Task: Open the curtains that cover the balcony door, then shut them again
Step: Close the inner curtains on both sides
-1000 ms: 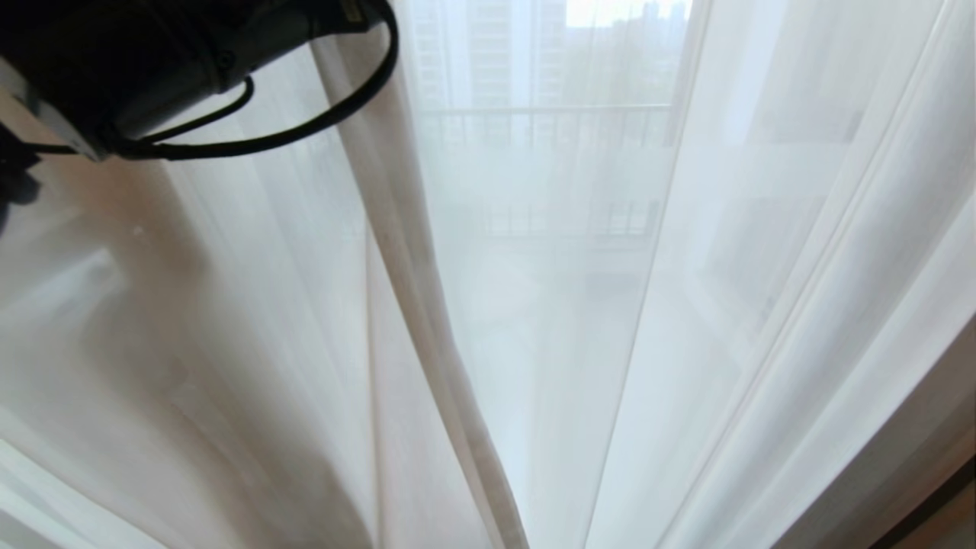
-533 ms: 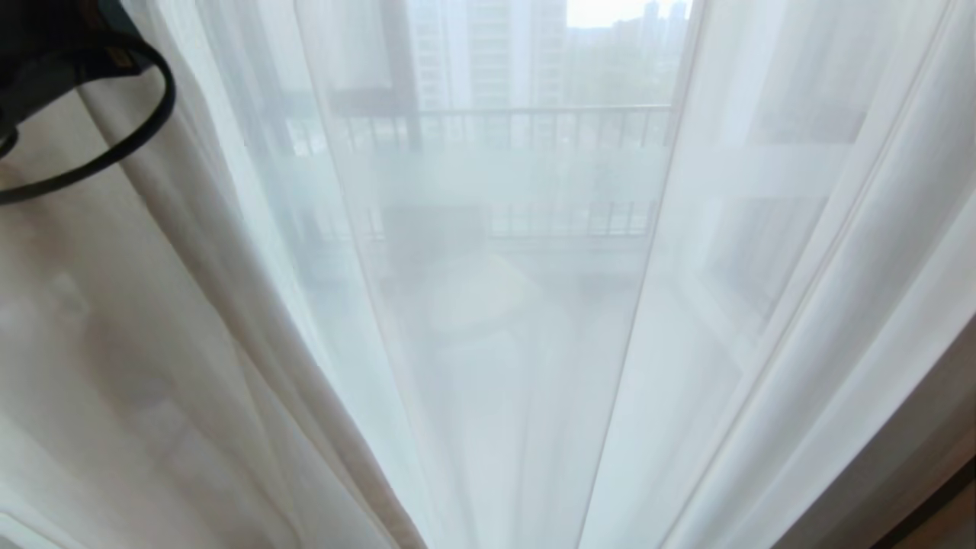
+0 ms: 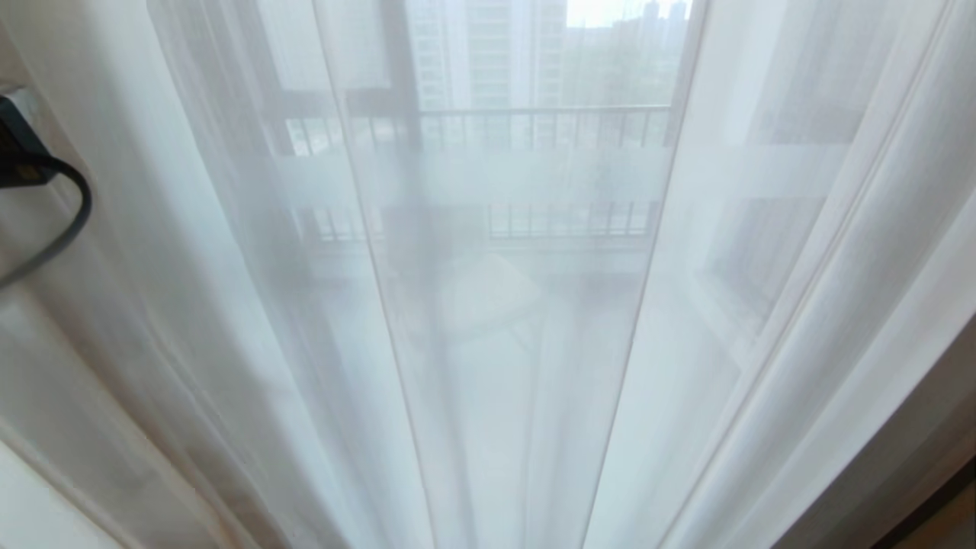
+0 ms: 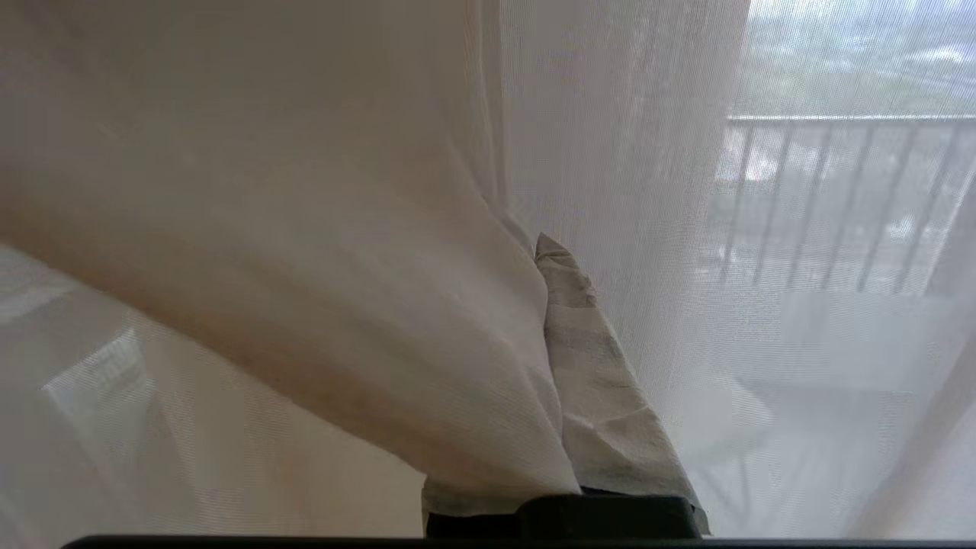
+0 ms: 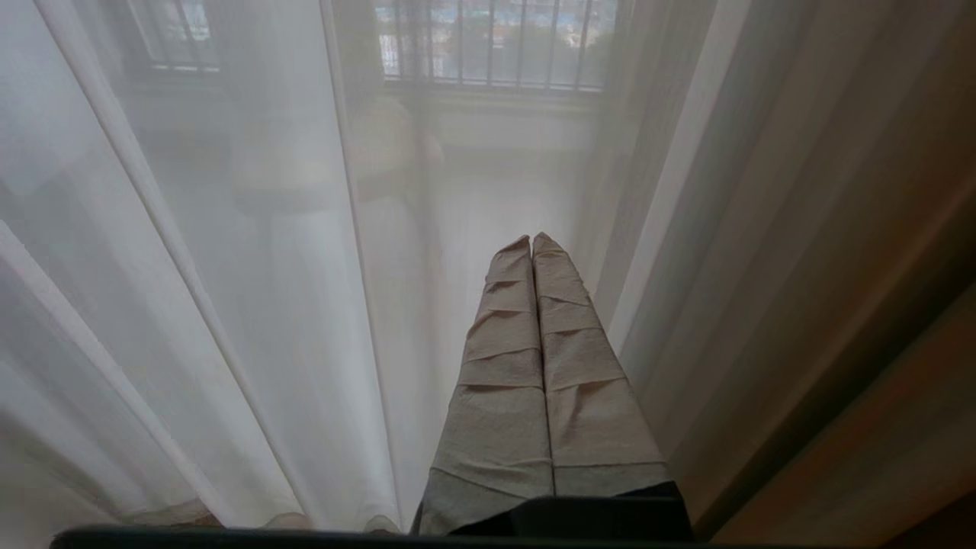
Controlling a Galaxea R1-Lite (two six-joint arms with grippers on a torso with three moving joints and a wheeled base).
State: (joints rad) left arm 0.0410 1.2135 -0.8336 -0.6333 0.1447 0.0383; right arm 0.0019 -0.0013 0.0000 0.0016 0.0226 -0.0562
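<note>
left gripper [image 4: 545,252] pinching curtains [image 3: 229,305] at the far left
jaws closed on a fabric fold to drag it aside; right gripper [image 5: 532,242] closed, empty, parked near the right drape.

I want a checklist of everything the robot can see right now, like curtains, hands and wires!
Surface: nothing seen; no table or floor shows.
Job's things: sheer white curtain hangs across the whole head view. Thick beige curtain hangs at the robot's right. Balcony door shows only dimly through the sheer, with a frosted band.
Clutter: nothing seen.
Grippers: left gripper shut, with a fold of sheer curtain draped over one cloth-wrapped finger; whether it pinches the fabric is unclear. Right gripper shut, empty, just short of the sheer curtain.
Cables: black cable loops at the left edge.
Surroundings: balcony railing and tall buildings beyond.
</note>
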